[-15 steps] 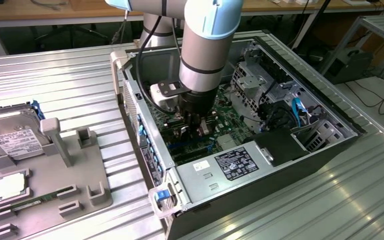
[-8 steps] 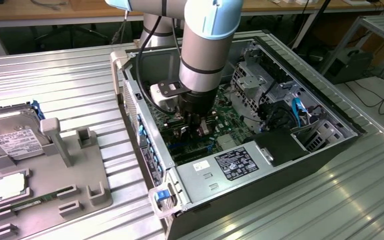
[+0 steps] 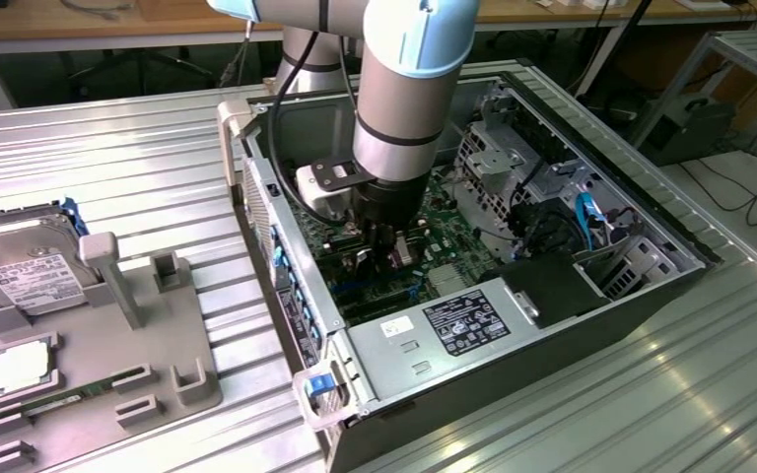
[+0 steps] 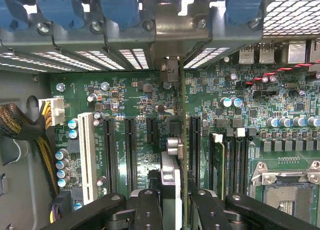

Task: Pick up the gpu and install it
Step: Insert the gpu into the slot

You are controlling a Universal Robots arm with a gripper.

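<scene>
Progress: the pick-up looks done; the gripper (image 3: pixel 385 258) is deep inside the open computer case (image 3: pixel 694 246) and holds the gpu (image 4: pixel 175 165) edge-on above the motherboard (image 4: pixel 145 90).
Fingers: the two black fingers (image 4: pixel 147 210) are clamped on the gpu, one on each side of the thin card.
Where the gpu is: between the fingers, upright, its thin edge running toward the rear wall of the case; its silvery metal bracket (image 4: pixel 172 40) stands at the rear slot openings.
What is left: I judge that the card is lined up with a slot, but I cannot tell if it is already pressed fully in; the grip is not released.
Expansion slots: one white slot (image 4: pixel 86 157) and about four black slots (image 4: pixel 131 150) beside the card.
Blue slot clips: about four along the rear wall (image 4: pixel 65 10).
Outside the case: one grey holder tray (image 3: pixel 155 365) on the metal table (image 3: pixel 115 148), with one silver hard drive (image 3: pixel 24 271) and one slim green memory stick (image 3: pixel 50 406).
Power supply: one, with a black label (image 3: pixel 464 325).
Arms: one robot arm (image 3: pixel 405 89).
</scene>
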